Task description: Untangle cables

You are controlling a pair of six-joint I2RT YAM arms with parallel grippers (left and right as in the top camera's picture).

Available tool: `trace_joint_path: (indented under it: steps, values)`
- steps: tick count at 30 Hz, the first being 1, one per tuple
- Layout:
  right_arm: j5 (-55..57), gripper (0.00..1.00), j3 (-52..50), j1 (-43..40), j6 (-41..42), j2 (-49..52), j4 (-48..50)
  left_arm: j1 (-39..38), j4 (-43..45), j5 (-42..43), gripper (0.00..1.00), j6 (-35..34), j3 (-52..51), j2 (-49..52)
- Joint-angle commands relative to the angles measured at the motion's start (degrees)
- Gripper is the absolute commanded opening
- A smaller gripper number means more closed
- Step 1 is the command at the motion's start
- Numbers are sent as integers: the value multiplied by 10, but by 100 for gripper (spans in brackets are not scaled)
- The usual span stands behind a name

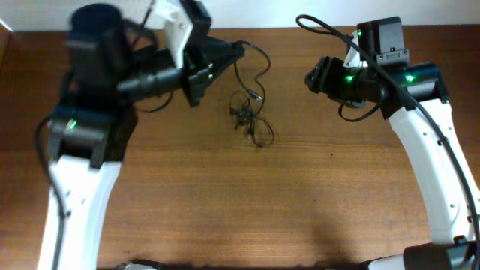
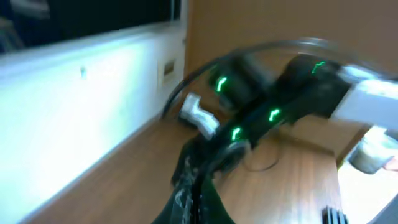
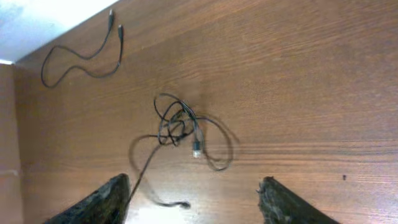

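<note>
Left gripper [image 1: 237, 52]: jaws pressed tight together; wrist view too blurry to show more.
Strand [image 1: 264, 64]: thin and black, runs from the knot up to the left gripper's tip; pinched or only touching, cannot tell.
Right gripper [image 3: 196, 202]: jaws wide apart, nothing between them.
Cables [image 3: 179, 127]: small black knot with loose loops, flat on the table [image 3: 311, 81], between the two grippers.
Loose cord [image 3: 81, 62]: alone in a wavy loop, well apart from the knot, near the table's edge.

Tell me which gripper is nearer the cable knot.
Right. The left gripper sits high up beyond the cable knot, slightly to its left. The right gripper hangs nearer, on the knot's right, jaws open.
</note>
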Motion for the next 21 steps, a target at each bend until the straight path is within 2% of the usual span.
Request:
trace_joint_path:
  steps: [1, 3, 7, 9, 10, 11, 14, 17, 18, 21]
  values:
    - [-47, 74, 0, -2, -21, 0, 1, -2, 87, 9, 0, -100, -1, -34]
    - [-83, 79, 0, -2, -23, 0, 2, -2, 152, 8, 0, -139, 0, -46]
    - [-95, 81, 0, -2, -31, 0, 3, -2, 200, -28, 0, -158, 0, -47]
    - [-95, 85, 0, -2, -38, 0, 3, -2, 252, -97, 0, -170, 3, -47]
    - [-93, 86, 0, -2, -40, 0, 1, -2, 273, -175, 0, -176, 10, -47]
    - [-93, 86, 0, -2, -40, 0, -2, -2, 277, -215, 0, -176, 15, -47]
    - [-78, 87, 0, -2, -40, 0, -2, -2, 298, -286, 0, -175, 28, -33]
    - [-78, 87, -3, -2, -40, 0, -2, -2, 315, -286, 0, -176, 49, -11]
    - [-78, 87, -6, -2, -40, 0, -2, -2, 316, -286, 0, -196, 54, -1]
    - [-78, 87, -6, -2, -40, 0, -2, -3, 282, -259, 0, -199, 54, 44]
